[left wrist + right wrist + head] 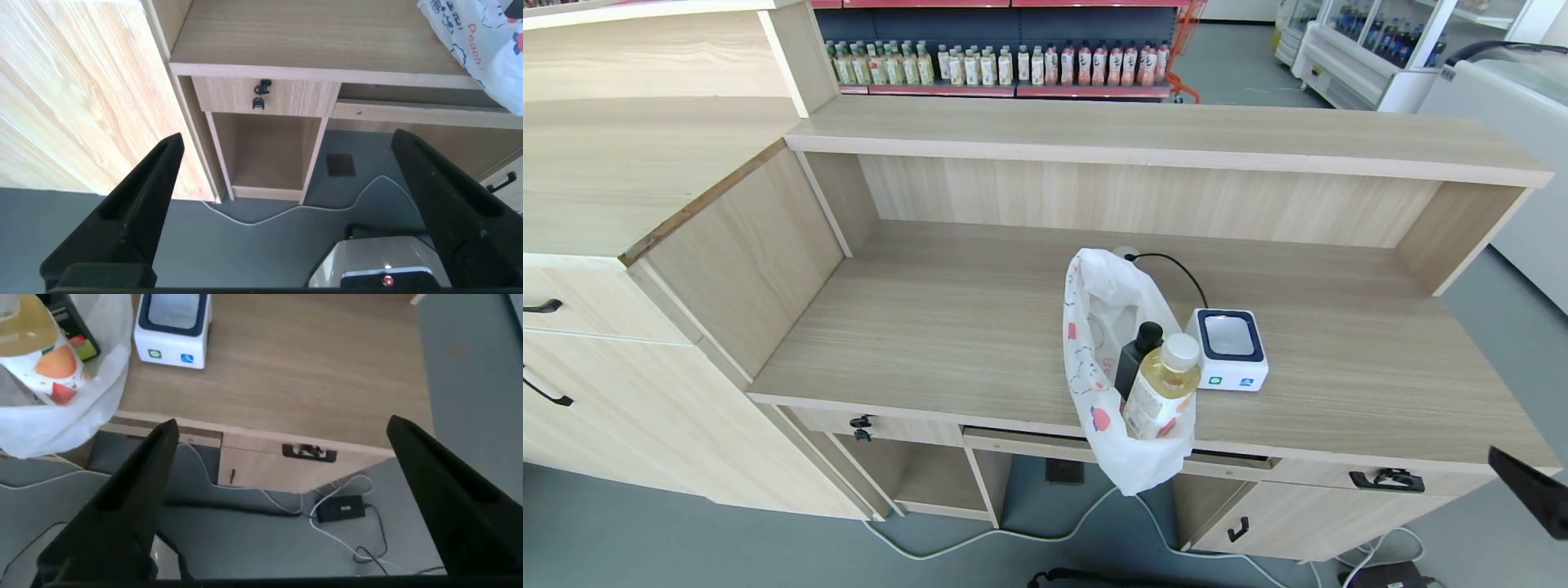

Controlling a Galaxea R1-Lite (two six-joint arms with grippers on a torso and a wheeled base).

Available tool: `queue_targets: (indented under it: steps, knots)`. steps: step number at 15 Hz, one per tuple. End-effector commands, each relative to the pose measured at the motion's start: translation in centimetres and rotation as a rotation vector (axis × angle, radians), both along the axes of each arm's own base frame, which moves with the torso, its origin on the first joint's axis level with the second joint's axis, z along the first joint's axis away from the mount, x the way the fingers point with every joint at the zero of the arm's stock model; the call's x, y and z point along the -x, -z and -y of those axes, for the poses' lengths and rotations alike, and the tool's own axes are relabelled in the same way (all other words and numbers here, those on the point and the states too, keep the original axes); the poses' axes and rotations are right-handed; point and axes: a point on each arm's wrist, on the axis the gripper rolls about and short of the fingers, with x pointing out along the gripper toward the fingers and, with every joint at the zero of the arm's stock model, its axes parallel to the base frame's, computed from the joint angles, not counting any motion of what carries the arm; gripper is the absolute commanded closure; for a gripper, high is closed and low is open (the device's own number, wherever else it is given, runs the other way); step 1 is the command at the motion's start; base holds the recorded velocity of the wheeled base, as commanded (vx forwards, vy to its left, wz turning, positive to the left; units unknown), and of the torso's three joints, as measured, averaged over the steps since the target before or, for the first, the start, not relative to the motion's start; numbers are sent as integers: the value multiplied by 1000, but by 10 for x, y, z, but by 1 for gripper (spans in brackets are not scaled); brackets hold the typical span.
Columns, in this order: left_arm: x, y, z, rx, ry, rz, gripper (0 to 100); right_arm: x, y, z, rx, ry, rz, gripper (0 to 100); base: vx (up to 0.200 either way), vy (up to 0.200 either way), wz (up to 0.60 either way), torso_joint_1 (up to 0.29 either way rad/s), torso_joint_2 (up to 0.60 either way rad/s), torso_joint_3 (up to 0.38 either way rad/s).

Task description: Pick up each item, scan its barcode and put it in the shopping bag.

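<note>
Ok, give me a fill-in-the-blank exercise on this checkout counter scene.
The white printed plastic shopping bag holds ____ bottles.
The clear bottle of yellow drink has a ____ cap.
The white box-shaped scanner with a dark blue frame stands on the robot's ____ of the bag.
The left gripper and right gripper are both ____.
Missing: two; white; right; open.
</note>
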Motion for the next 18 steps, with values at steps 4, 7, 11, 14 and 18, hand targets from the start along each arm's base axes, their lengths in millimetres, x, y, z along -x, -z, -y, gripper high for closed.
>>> queue_targets:
  steps: [4, 7, 11, 14, 18]
  knots:
    - [0, 0, 0, 0, 0, 0, 0, 75, 17, 18, -75, 154, 77, 0, 0, 0, 0, 0, 0, 0]
    - [0, 0, 0, 0, 0, 0, 0, 83, 35, 15, -221, -12, 165, 0, 0, 0, 0, 0, 0, 0]
    - [0, 0, 0, 0, 0, 0, 0, 89, 81, 9, -146, -103, 269, 0, 0, 0, 0, 0, 0, 0]
    - [0, 0, 0, 0, 0, 0, 0, 94, 94, 9, -140, -124, 305, 0, 0, 0, 0, 0, 0, 0]
    - [0, 0, 0, 0, 0, 0, 0, 96, 94, 8, -167, -176, 322, 0, 0, 0, 0, 0, 0, 0]
